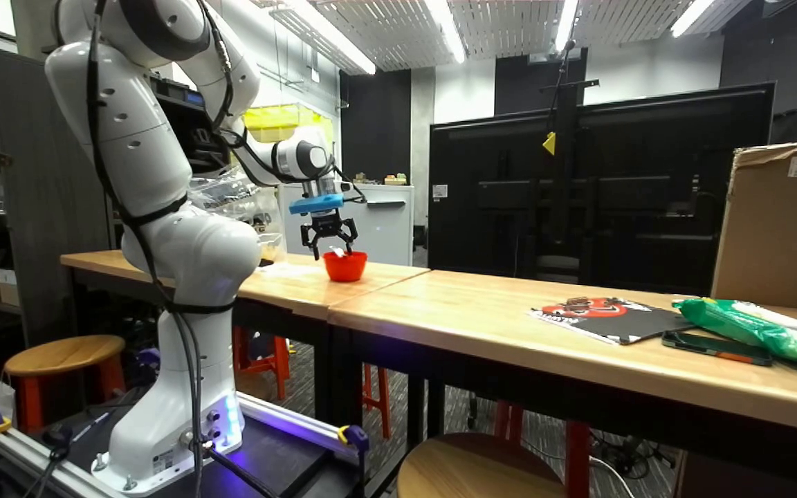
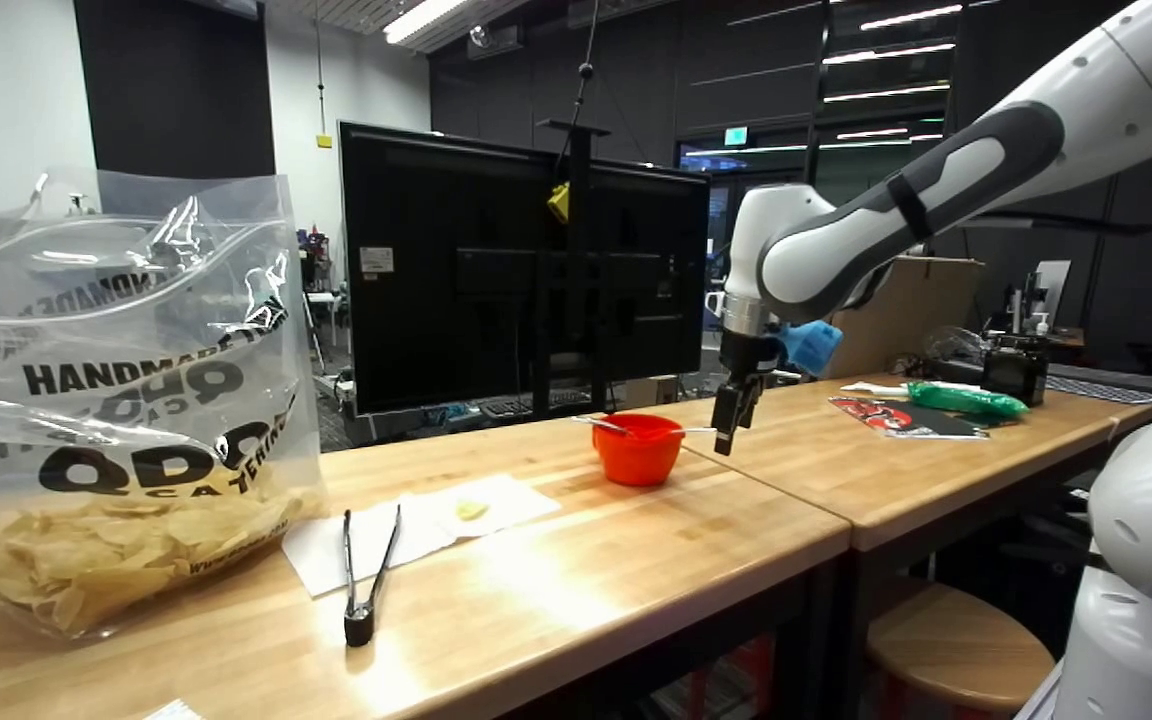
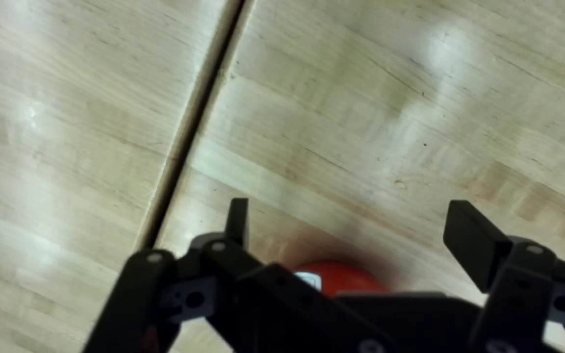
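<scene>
Wide-spread tool (image 3: 351, 225) near red bowl (image 2: 638, 458)

Bowl (image 1: 345, 270) on table (image 1: 291, 282), near claw (image 1: 333, 253)

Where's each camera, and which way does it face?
Exterior view: beside the robot arm, facing across the bench to a black panel; arm and gripper show.
Exterior view: near the chip bag, facing along the bench; arm and gripper show.
Wrist view: on the wrist, facing down at the bench; fingers show.
Both exterior views share the red bowl and panel.
</scene>
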Tool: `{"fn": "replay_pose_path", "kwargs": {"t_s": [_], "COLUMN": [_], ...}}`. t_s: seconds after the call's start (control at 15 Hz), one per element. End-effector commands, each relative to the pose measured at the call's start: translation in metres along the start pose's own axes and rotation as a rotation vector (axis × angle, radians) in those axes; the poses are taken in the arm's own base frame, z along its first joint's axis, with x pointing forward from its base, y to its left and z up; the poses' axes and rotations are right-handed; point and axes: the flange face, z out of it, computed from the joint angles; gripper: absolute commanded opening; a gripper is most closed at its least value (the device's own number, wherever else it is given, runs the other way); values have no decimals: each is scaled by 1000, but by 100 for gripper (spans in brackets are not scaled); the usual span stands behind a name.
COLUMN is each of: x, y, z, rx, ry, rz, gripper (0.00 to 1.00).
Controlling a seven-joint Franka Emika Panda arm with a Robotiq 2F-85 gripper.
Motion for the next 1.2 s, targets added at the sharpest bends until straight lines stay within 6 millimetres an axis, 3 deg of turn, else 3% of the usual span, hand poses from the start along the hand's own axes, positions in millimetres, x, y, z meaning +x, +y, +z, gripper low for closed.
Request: {"fn": "replay_pose_path", "kwargs": {"t_s": [0.0,0.2,0.53,1.13], "x": [-4,-17,-23,15], "y": [3,8,10,-4], "z": [9,21,14,-8], "rx": [4,16,-15,-30], "ry": [-42,-98,-158,-151], "rz": [-54,-122,-228,-423], "gripper": [100,100,100,100]}}
